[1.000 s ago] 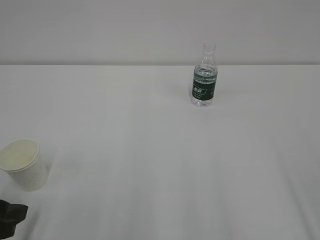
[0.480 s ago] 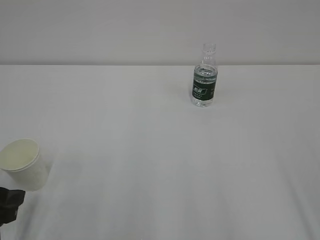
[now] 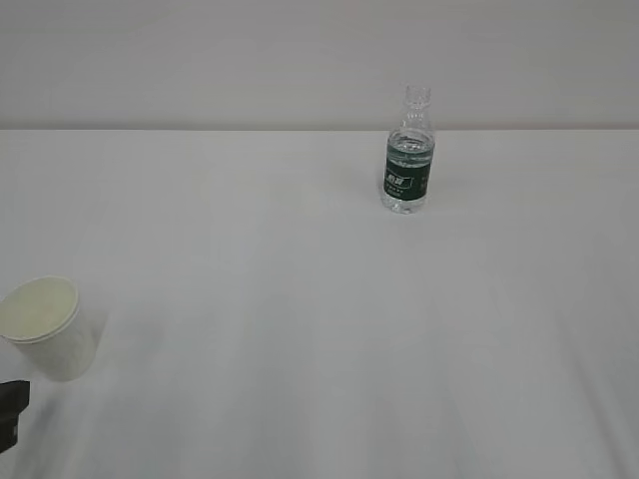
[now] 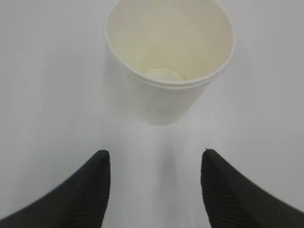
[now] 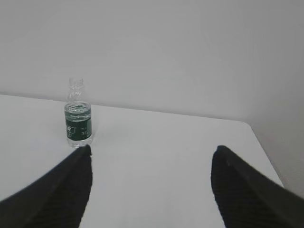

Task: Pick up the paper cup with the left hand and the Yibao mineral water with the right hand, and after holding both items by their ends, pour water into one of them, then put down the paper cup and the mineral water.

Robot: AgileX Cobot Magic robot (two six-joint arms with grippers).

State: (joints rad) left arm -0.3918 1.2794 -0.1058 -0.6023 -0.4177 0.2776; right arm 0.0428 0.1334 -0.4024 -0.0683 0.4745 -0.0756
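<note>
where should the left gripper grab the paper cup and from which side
Grip the paper cup on its side wall, below the rolled rim, coming in level from the near side where the left gripper sits open with nothing in it. The cup stands upright and tapers downward, so a mid-to-upper grip likely slips less.

a white table [image 3: 300,329] filled most of the frame; a plain pale grey wall [image 3: 200,60] ran across the top, evenly lit.
</note>
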